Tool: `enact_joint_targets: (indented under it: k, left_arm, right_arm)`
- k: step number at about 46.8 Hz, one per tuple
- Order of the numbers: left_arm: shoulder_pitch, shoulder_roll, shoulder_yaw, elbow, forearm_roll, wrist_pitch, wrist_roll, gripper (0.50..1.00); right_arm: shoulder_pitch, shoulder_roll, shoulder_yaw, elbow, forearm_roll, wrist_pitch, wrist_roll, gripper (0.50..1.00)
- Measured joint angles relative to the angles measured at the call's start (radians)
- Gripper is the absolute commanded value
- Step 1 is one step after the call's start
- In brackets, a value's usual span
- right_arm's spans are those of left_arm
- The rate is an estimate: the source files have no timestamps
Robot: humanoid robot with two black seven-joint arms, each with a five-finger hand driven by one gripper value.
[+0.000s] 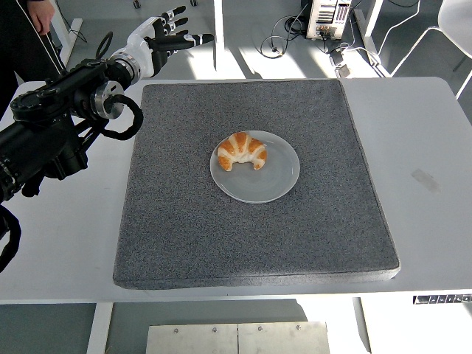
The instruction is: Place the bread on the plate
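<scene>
I see the croissant (243, 150) lying on the plate (274, 182), mid-mat (184, 221). My left hand (158, 37) hovers past the mat's far-left corner, fingers spread, holding nothing.

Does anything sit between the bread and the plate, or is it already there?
Nothing is in the way: the bread already lies on the plate, on its far-left part. The left hand is open, up beyond the mat's far-left corner.

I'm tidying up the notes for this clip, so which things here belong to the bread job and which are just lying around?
Part of the job: croissant, plate, left hand.

Just there: grey mat, white table, cables on the floor, person's hand.
</scene>
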Motion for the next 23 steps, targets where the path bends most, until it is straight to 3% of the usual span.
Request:
enact_joint_targets:
  k: [6, 11, 23]
  left_arm:
    - [0.059, -0.007, -0.166, 0.000, -0.050, -0.066, 0.001, 0.980]
    - [0.098, -0.015, -0.278, -0.001, -0.079, -0.080, 0.002, 0.980]
    - [0.189, -0.043, -0.388, 0.001, -0.197, -0.113, 0.002, 0.980]
  right_arm:
    - [0.000, 0.000, 0.000, 0.000, 0.000, -0.001, 0.000, 1.000]
    - [0.000, 0.000, 0.000, 0.001, 0.000, -0.002, 0.000, 1.000]
    - [0.000, 0.000, -0.001, 0.001, 0.000, -0.002, 0.000, 1.000]
